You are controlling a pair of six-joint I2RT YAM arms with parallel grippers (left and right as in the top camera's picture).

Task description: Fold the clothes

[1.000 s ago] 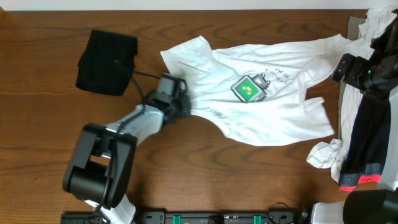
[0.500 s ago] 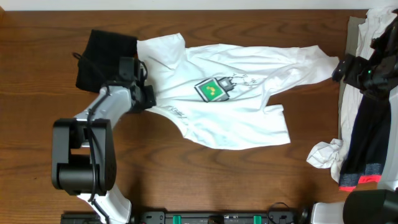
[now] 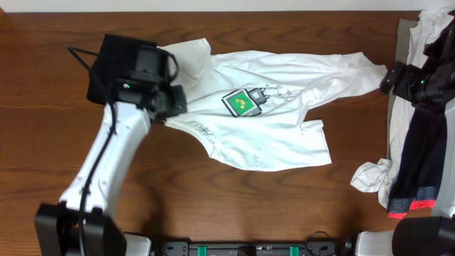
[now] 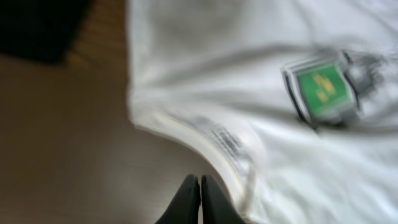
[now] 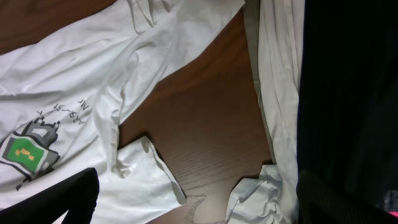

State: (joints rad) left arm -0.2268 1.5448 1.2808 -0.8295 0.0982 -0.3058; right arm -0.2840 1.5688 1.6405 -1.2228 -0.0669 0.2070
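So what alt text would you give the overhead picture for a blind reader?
A white T-shirt with a green robot print lies rumpled on a wooden table, the left gripper at its collar edge. A black garment lies at left; more clothes are heaped at right.

Work surface: a dark brown wooden table [image 3: 234, 206] with grain running left to right, filling nearly the whole overhead view. At 12 o'clock a narrow pale strip [image 3: 213, 4] runs along the far edge. It may be wall or floor; too little shows to tell. At 6 o'clock a black rail [image 3: 249, 249] with green fittings borders the near edge. Lighting is even and diffuse, and shadows on the wood are soft.
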